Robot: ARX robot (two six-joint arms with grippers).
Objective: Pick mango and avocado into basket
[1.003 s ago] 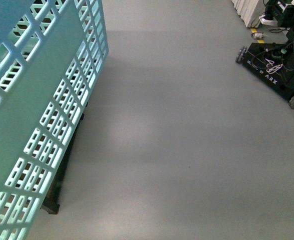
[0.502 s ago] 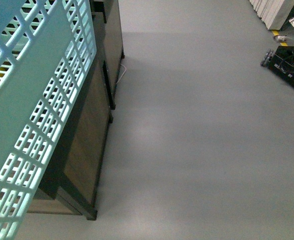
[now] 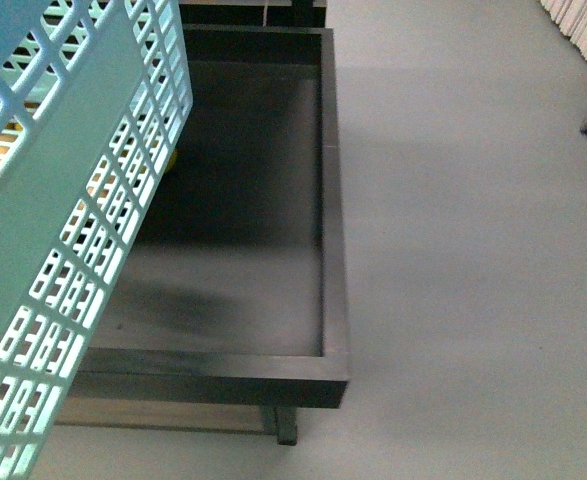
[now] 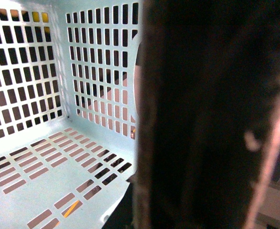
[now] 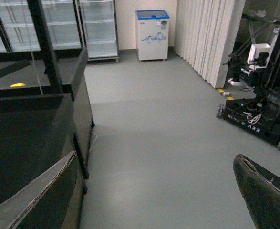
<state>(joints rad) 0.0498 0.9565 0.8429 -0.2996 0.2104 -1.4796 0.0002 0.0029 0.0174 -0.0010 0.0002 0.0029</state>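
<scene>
grey floor point(image 3: 473, 250) takes up the right part of the front view. a black-rimmed display table point(image 3: 333, 200) stands on it. the basket point(image 3: 63, 200) hangs tilted at the front view's left, overlapping the table's left side. the left wrist view looks into its slotted interior, half blocked by a dark blurred mass point(image 4: 202, 119); the left gripper's finger state cannot be told. right gripper point(image 5: 155, 157): fingers spread wide apart, only floor between them. white chest freezer point(image 5: 152, 34) at the far wall.
</scene>
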